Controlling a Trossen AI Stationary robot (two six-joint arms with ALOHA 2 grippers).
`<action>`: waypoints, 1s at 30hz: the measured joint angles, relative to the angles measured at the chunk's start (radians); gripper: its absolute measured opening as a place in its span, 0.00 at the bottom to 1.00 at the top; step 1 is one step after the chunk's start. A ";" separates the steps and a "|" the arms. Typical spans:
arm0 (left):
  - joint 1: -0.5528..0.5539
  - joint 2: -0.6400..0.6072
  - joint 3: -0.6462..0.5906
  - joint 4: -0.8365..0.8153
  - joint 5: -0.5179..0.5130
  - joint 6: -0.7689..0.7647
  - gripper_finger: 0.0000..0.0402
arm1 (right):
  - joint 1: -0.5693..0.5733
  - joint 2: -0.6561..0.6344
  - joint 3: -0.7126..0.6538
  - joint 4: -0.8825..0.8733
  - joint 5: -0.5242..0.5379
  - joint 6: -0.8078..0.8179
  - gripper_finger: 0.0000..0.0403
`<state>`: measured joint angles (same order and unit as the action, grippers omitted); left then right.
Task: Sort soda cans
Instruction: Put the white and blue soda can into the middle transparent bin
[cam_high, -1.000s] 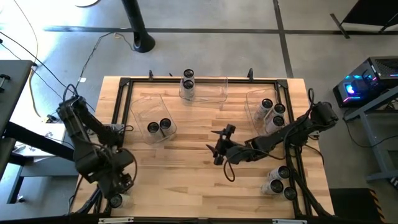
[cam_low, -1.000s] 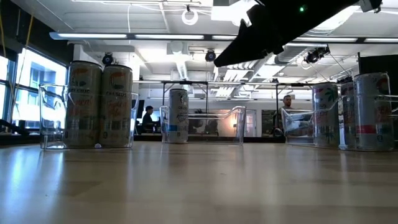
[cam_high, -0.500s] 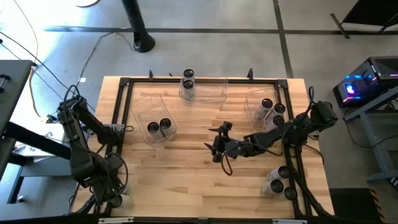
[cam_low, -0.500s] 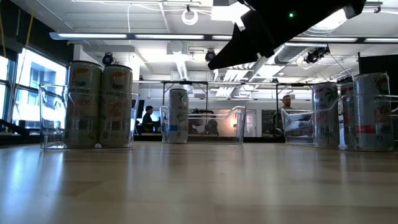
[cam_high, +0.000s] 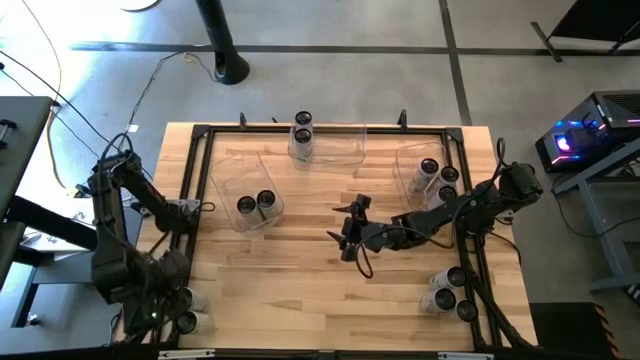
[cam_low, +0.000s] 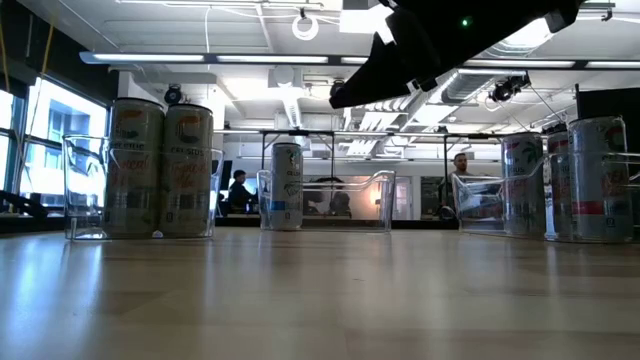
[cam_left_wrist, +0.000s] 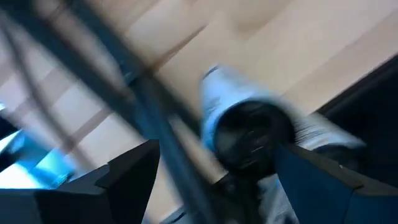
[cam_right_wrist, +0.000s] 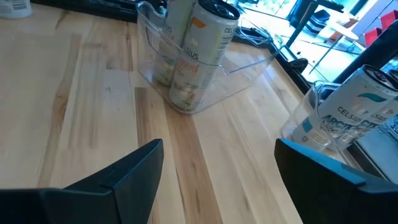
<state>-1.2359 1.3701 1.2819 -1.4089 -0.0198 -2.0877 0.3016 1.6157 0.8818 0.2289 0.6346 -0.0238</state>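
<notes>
Item: soda cans, sorted in part.
- Left bin (cam_high: 232, 178): two cans (cam_high: 255, 203), upright.
- Far bin (cam_high: 340, 143): two cans (cam_high: 302, 127), upright.
- Right bin (cam_high: 410, 160): three cans (cam_high: 438, 181), upright.
- Unsorted: three cans (cam_high: 449, 293) at the near right edge; two more (cam_high: 186, 312) at the near left corner.

Right gripper (cam_high: 348, 230): mid-table, raised, fingers apart, empty. Pointed toward the left bin.

Left gripper (cam_left_wrist: 211, 186): near left corner, fingers spread, beside the can tops (cam_left_wrist: 252, 134). Wrist view blurred.

Deciding relation: the corner can stands with its long axis vertical, beside and below the left gripper's fingers; the left arm is much the nearer. Likely next: move over it, descend and close.
</notes>
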 joint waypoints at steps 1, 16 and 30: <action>-0.002 0.001 0.000 0.007 -0.037 -0.006 0.76 | 0.000 0.000 0.000 0.001 0.000 0.000 0.75; -0.002 0.040 0.000 -0.001 -0.096 -0.039 0.76 | 0.000 0.000 0.000 0.023 -0.005 0.007 0.75; -0.001 0.071 0.000 0.019 -0.097 -0.056 0.76 | 0.000 0.000 0.000 0.021 -0.041 0.008 0.75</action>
<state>-1.2373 1.4414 1.2819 -1.3895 -0.1170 -2.1432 0.3016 1.6154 0.8818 0.2501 0.5939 -0.0162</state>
